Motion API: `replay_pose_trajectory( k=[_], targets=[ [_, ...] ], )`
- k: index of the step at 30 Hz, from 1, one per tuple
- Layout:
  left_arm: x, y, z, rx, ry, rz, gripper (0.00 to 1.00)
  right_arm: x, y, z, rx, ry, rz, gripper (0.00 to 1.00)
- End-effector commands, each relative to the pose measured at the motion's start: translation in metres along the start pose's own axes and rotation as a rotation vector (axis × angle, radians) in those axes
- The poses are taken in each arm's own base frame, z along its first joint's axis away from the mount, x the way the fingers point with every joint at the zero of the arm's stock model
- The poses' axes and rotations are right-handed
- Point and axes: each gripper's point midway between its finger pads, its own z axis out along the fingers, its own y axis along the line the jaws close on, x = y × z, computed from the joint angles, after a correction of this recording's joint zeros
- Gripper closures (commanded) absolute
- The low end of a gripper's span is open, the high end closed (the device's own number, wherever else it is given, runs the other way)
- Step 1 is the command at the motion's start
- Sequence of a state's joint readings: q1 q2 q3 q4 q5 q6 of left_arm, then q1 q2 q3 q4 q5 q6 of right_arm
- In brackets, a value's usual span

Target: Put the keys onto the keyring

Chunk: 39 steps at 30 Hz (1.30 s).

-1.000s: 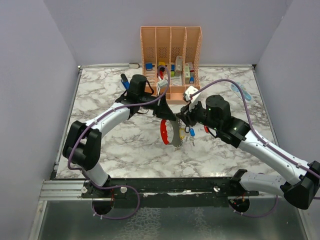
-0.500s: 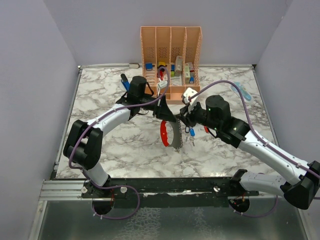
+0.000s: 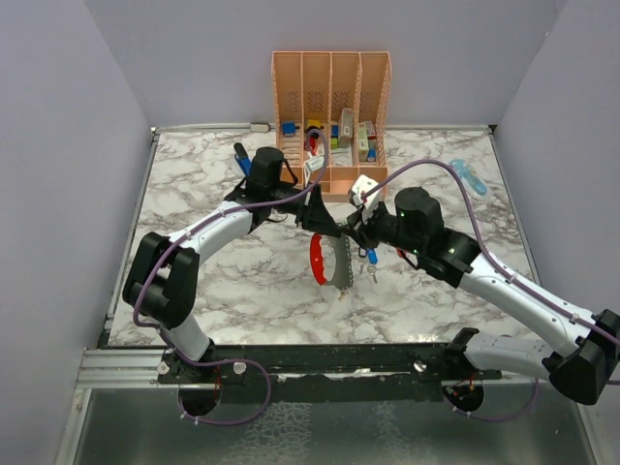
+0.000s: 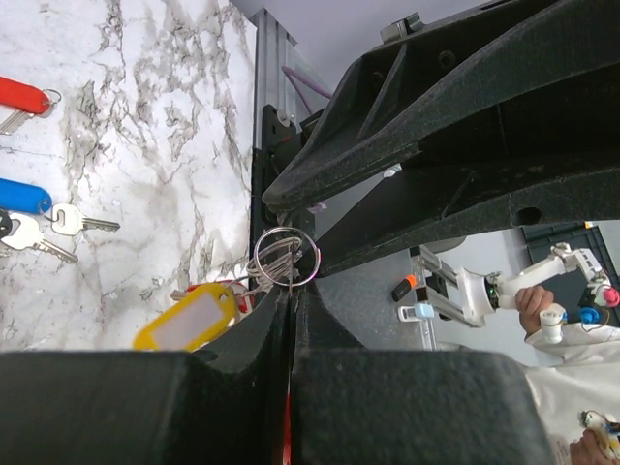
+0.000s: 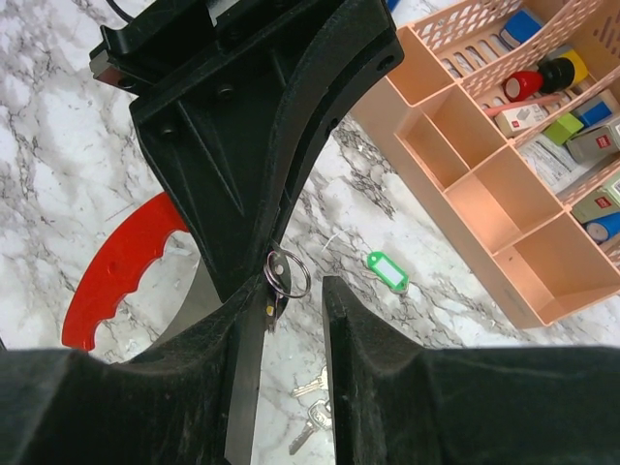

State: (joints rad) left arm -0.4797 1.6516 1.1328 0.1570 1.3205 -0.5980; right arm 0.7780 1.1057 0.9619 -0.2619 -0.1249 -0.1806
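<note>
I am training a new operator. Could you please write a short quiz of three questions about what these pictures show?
1. True or false: the left gripper is shut on the metal split ring.
2. In the right wrist view, the lone key tag lying on the marble table is: A) green, B) white, C) orange.
3. Fill in: in the left wrist view, the big key tag beside the ring is ____.
Key: 1 true; 2 A; 3 yellow.
</note>
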Motion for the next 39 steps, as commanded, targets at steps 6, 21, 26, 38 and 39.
replay_pose_trajectory(
  k=[6, 21, 26, 38, 39],
  targets=[
    [-0.004, -0.019, -0.002, 0.059, 0.019, 0.039, 1.0, -0.007, 0.0, 0.007, -0.007, -0.034, -0.036, 0.81],
    [-0.008, -0.022, -0.002, 0.082, 0.029, 0.151, 0.66, -0.018, 0.006, -0.016, -0.01, -0.08, 0.028, 0.99],
    [-0.008, -0.03, 0.001, 0.118, 0.048, 0.221, 0.57, -0.022, 0.015, -0.016, -0.055, -0.084, 0.083, 0.99],
    [0.008, -0.032, 0.005, 0.177, 0.091, 0.281, 0.57, -0.037, 0.017, -0.021, -0.046, -0.107, 0.251, 0.99],
    [0.008, -0.032, 0.005, 0.181, 0.093, 0.286, 0.57, -0.037, 0.016, -0.022, -0.04, -0.103, 0.265, 0.99]
  ],
)
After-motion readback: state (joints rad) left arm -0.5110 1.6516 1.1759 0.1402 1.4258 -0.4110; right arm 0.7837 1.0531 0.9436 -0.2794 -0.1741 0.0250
